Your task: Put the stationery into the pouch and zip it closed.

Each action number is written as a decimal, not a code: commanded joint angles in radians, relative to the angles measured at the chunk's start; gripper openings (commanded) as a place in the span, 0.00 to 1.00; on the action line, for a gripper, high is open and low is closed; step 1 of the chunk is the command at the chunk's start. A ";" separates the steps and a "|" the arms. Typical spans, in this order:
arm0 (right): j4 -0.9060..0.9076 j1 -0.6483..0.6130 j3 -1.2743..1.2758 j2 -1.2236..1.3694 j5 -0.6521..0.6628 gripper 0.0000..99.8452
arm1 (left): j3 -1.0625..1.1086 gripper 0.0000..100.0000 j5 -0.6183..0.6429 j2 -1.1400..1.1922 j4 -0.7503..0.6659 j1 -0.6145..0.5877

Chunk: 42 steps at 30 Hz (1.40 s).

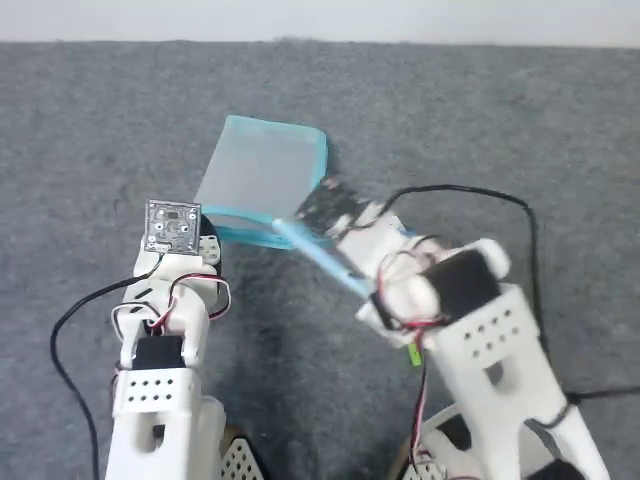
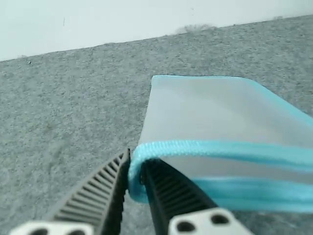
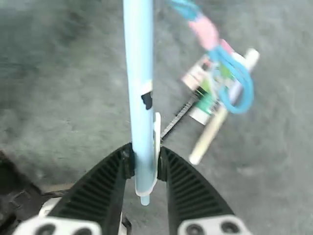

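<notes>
Clamping the pen (image 3: 138, 73), the right gripper (image 3: 144, 154) pointed it far-left toward the mouth of the pouch (image 1: 262, 175) (left gripper (image 2: 136, 166) pinched that rim's left end).

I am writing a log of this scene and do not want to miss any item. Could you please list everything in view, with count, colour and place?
Translucent plastic pouch: one, frosted white with a light blue zipper edge, on the middle of the table, a near corner held.
Slim plastic pen: one, light blue, held over the table, its far end at the pouch's near edge.
Loose stationery pile: count unclear (blurred), pink, blue, green and cream, on the table beside the pouch.
Felt table cover: one, grey, under everything.
Cables: two, black, one by each arm.
Left gripper: one, black fingers, shut on the pouch's zipper corner.
Right gripper: one, black fingers, shut on the pen.
</notes>
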 commanded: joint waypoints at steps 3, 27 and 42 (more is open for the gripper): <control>-0.045 -0.042 -0.043 0.134 -0.026 0.01 | -0.004 0.01 0.017 0.006 -0.015 0.040; 0.021 0.041 -0.766 0.823 -0.230 0.01 | 0.038 0.01 -0.061 0.000 -0.020 0.206; 0.019 -0.056 -1.074 1.021 -0.292 0.22 | 0.039 0.01 -0.061 0.000 -0.018 0.250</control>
